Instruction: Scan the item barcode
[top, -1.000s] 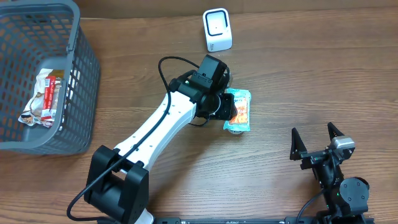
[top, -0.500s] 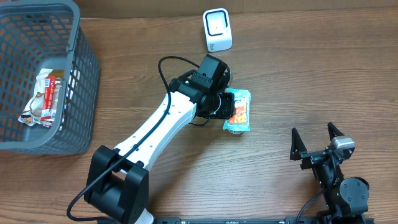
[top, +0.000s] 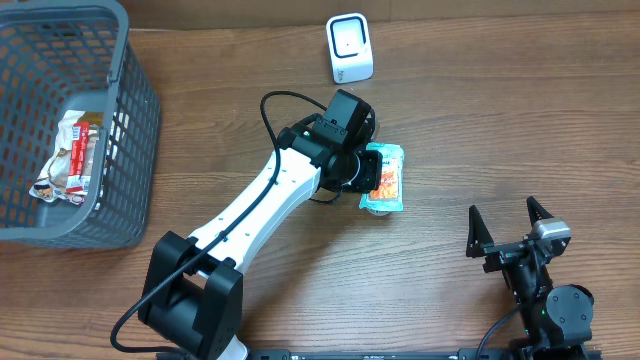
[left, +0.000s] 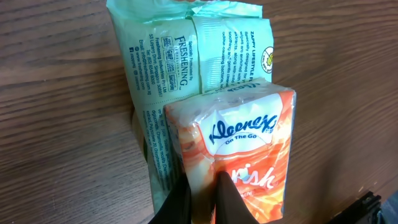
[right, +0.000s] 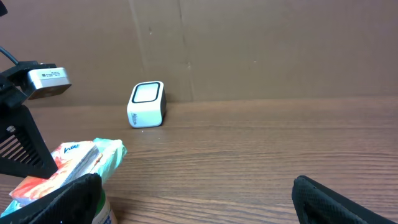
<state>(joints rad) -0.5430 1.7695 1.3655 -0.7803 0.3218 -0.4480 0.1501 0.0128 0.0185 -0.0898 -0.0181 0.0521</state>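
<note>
Gripping is the step in hand: the left gripper has its fingers drawn tight together on the near edge of the orange Kleenex tissue pack, with a fold of wrapper caught between them. The pack lies mid-table, on top of a pale green wipes packet that shows at its far end and along one side. Whether the pinch takes in the tissues alone or catches the green packet too cannot be told from the wrist view.

In the overhead view the barcode scanner stands upright near the far edge of the table, well apart from the pack, with its window facing up and forward. The right gripper rests at the near right with its jaws spread wide and nothing in them. A grey basket at the far left holds a snack packet.

No barcode shows on the upper face of the tissues, so it probably sits underneath or on the back. The next move likely calls for lifting the pack clear of the green packet, carrying it to the scanner, and turning it so the code faces the window.
</note>
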